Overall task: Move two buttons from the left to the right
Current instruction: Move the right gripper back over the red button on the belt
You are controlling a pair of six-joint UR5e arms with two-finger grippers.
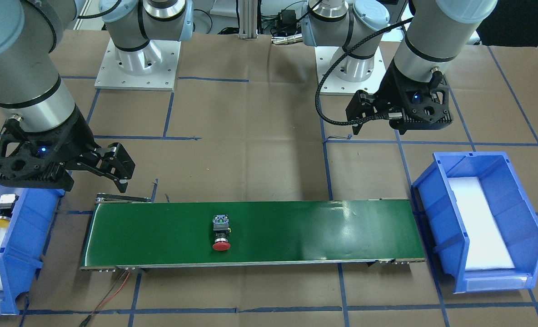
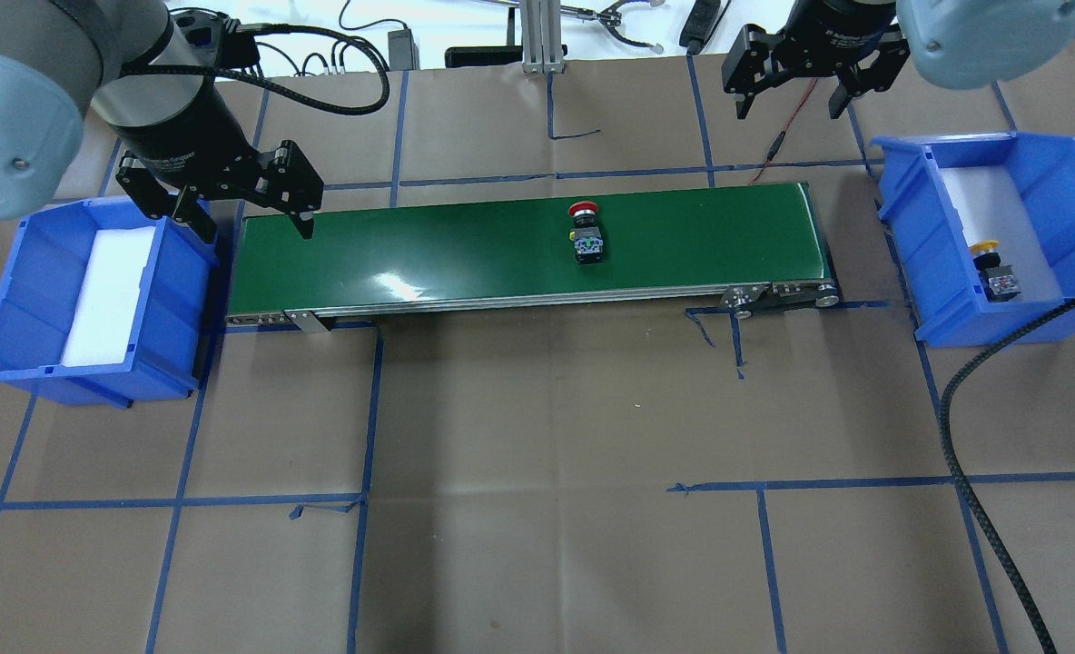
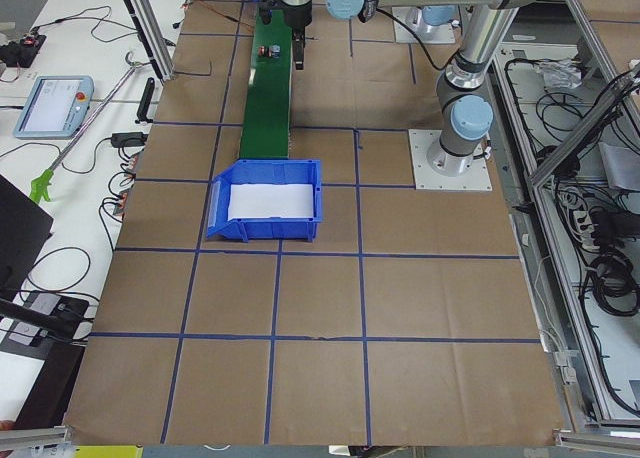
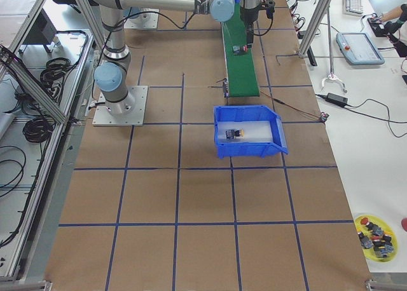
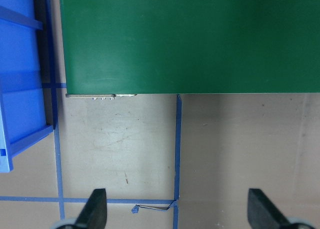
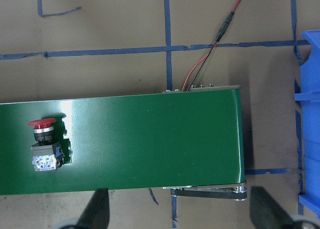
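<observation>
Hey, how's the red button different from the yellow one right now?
Cap colour: the red button has a red cap, the yellow button a yellow one. Place: the red button lies on the green belt, a little right of its middle in the overhead view; the yellow button lies inside the blue bin on the robot's right. Shared: both lie on their sides, caps pointing away from the robot.

Overhead and front cameras look down from opposite sides on the green belt (image 1: 296, 231), wrist cameras closer above it.
</observation>
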